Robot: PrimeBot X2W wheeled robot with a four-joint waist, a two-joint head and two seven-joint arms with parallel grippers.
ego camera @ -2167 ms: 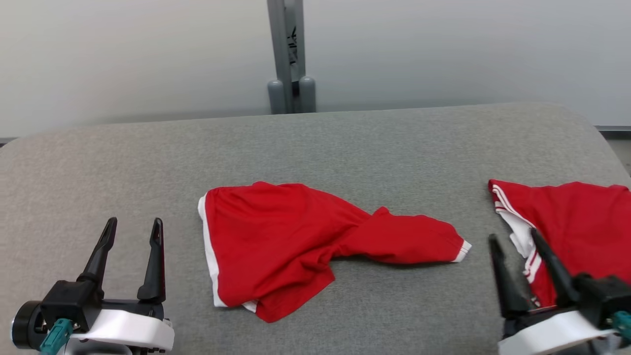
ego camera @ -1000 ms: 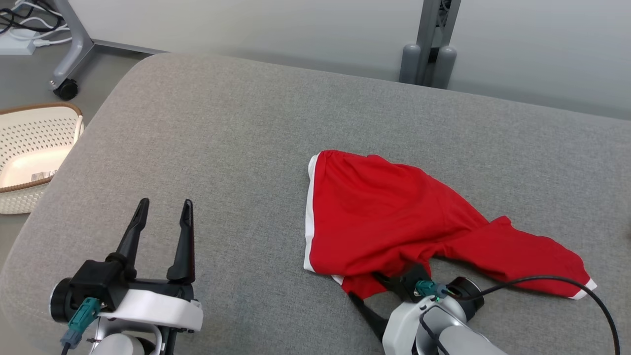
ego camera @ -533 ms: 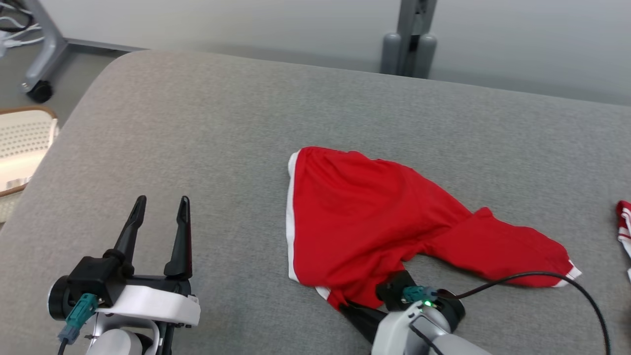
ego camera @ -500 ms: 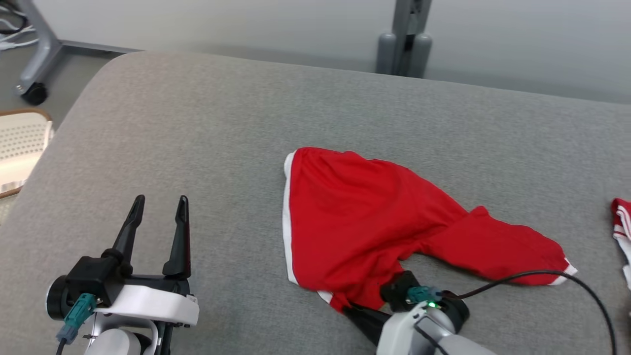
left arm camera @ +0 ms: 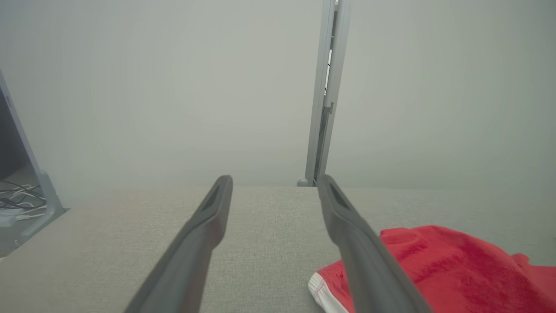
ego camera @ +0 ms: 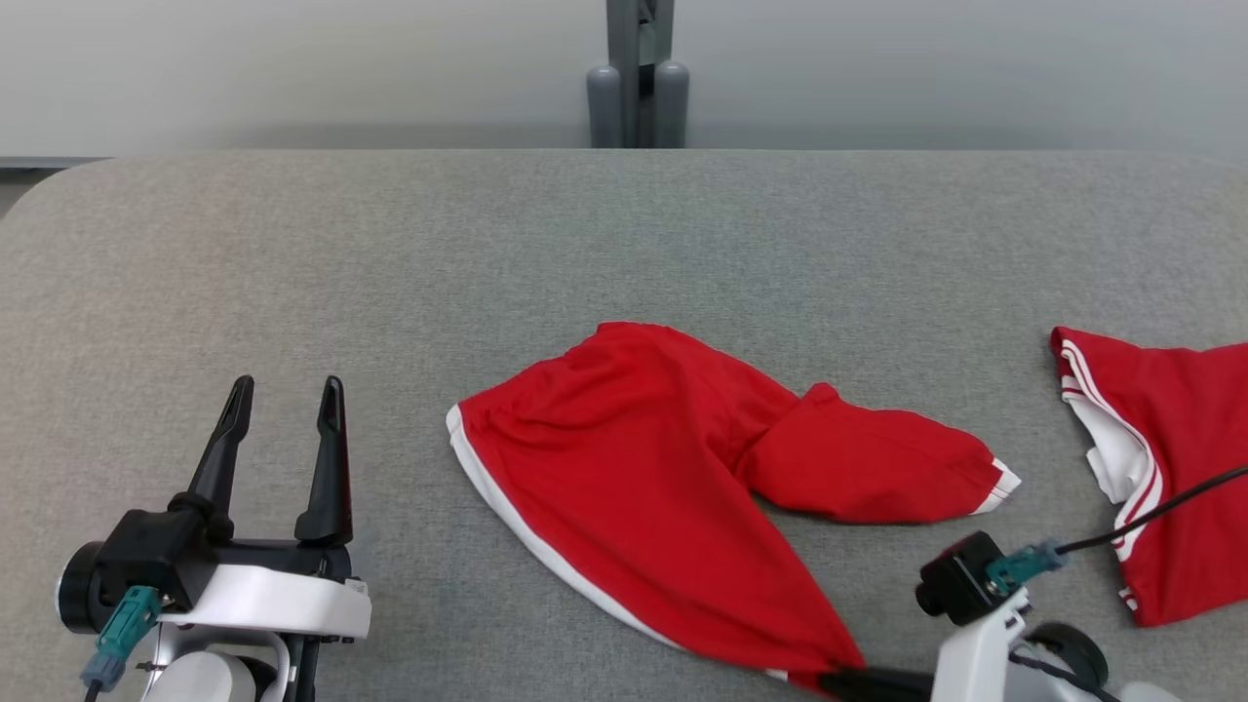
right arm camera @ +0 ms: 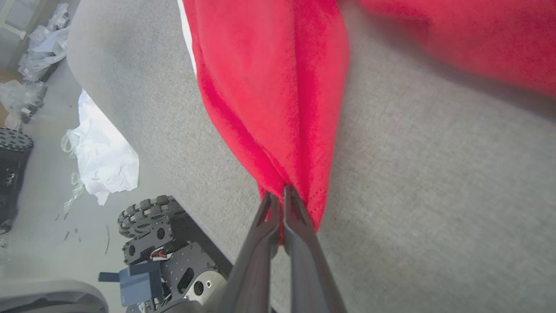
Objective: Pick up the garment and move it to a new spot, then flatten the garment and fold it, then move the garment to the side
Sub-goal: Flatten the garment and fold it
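- Up close, the right wrist view shows the right gripper (right arm camera: 280,193) clamped shut on a bunched corner of the red shorts (right arm camera: 278,87), with the wheeled base (right arm camera: 160,234) at lower left.
- Head view: shorts spread from centre to lower right on the grey table (ego camera: 292,244), a second red garment (ego camera: 1170,458) at the right edge.
- At lower left the left gripper (ego camera: 283,409) points up-frame, fingers spread, empty, apart from the shorts.

Head view overhead, wrist views low, all sharing garment (ego camera: 634,468)
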